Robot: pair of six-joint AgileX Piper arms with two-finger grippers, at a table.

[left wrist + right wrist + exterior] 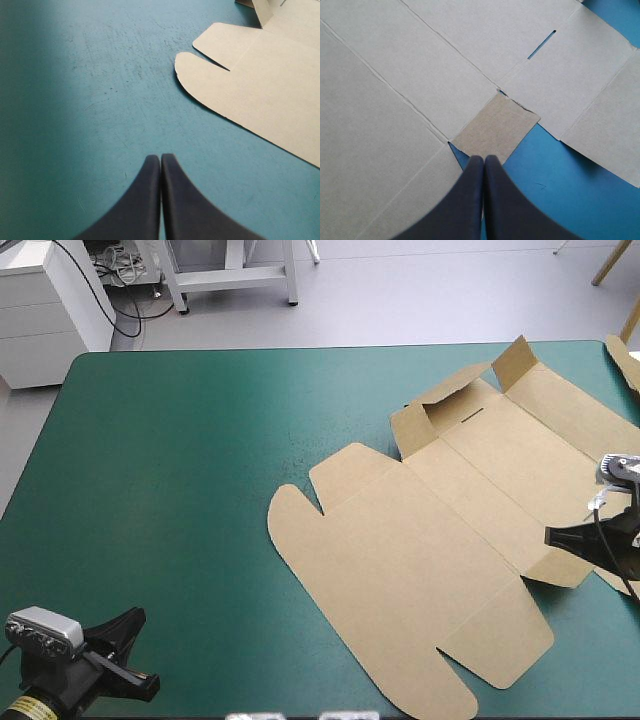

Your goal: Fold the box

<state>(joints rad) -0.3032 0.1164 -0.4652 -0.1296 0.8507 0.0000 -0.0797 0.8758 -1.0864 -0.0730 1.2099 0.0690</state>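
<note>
Right wrist view: R fingers (470,200) closed, empty, well above box (420,65) flap; L fingers (145,200) closed, apart.

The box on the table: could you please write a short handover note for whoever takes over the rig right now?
Left gripper: shut, over bare teal-green cover by the table's near left corner, apart from the box.
Right gripper: shut, empty, its tip well above a small side flap on the box's right side.
The box lies on the table's right half, mostly flat; a few far-end flaps stand up.
Done: little, no walls tucked.
Left: raise and tuck the walls.
More board lies at the far right edge.
</note>
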